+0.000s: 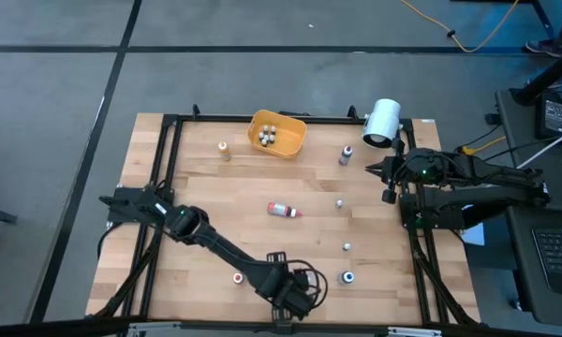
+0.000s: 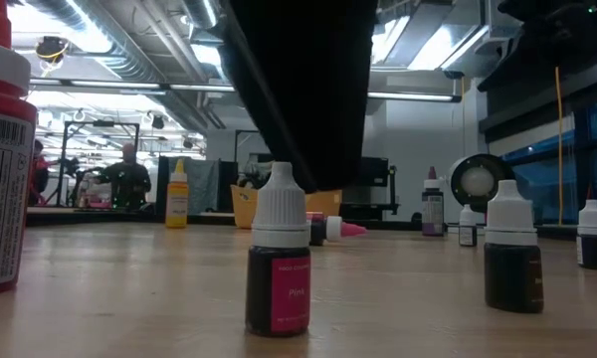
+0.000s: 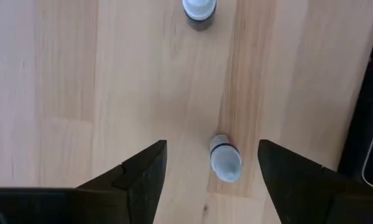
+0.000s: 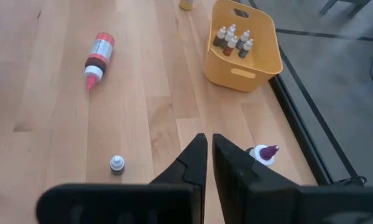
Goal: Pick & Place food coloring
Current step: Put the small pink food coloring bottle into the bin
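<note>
1. Hanging over the near edge of the table, the left gripper (image 3: 211,171) points down with its fingers spread wide; a small white-capped bottle (image 3: 224,158) stands on the wood between them, touched by neither
2. A second white-capped bottle (image 3: 199,9) stands farther along the same boards in the left wrist view
3. The right gripper (image 4: 209,162) waits at the right edge of the table, its fingers pressed together with only a thin slit between them and nothing held
4. The orange bowl (image 1: 295,140) sits at the far edge of the table; the right wrist view shows five little bottles (image 4: 232,40) standing inside it
5. One larger red-and-white bottle (image 1: 283,210) lies on its side near the middle of the table
6. Loose on the wood in the high view, counted singly: a yellow bottle (image 1: 224,149) left of the bowl, a purple-topped bottle (image 1: 345,154) right of it, two tiny grey-topped ones (image 1: 339,202) (image 1: 347,247) right of centre, a red-topped one (image 1: 237,277) and a blue-ringed one (image 1: 348,277) near the front
7. One big white cylinder (image 1: 382,122) lies at the far right corner
8. In the low view a bottle labelled pink (image 2: 279,264) stands nearest, with a dark one (image 2: 512,249) to its right
</note>
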{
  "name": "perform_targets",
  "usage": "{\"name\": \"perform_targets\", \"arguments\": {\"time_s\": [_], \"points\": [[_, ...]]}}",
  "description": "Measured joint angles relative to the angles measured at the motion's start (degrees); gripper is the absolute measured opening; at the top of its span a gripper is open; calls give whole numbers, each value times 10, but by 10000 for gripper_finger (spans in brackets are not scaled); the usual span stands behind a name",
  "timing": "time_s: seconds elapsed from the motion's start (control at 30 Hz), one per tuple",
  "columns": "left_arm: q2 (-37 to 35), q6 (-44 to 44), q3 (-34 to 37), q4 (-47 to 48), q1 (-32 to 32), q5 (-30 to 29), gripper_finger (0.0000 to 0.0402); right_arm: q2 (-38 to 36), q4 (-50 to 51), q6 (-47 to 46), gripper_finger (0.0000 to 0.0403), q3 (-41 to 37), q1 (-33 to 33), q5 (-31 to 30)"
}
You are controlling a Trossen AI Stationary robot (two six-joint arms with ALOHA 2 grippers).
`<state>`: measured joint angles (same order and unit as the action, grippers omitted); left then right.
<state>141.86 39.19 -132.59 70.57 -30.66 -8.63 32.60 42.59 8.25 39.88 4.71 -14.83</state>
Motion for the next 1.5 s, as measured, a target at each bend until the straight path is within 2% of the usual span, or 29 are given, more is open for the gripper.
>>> {"name": "perform_targets", "arguments": {"time_s": [0.3, 0.57, 0.83, 1.17, 1.5], "points": [[12, -8, 0, -6, -8, 34, 246, 0, -1, 0, 30, 0, 0, 0], [13, -4, 0, -3, -15, -3, 246, 0, -1, 0, 30, 0, 0, 0], [22, -19, 0, -3, -6, 3, 237, 0, -1, 0, 30, 0, 0, 0], [29, -24, 0, -4, -6, 23, 172, 0, -1, 0, 30, 0, 0, 0], [28, -13, 0, -3, -6, 30, 68, 0, -1, 0, 30, 0, 0, 0]]}}
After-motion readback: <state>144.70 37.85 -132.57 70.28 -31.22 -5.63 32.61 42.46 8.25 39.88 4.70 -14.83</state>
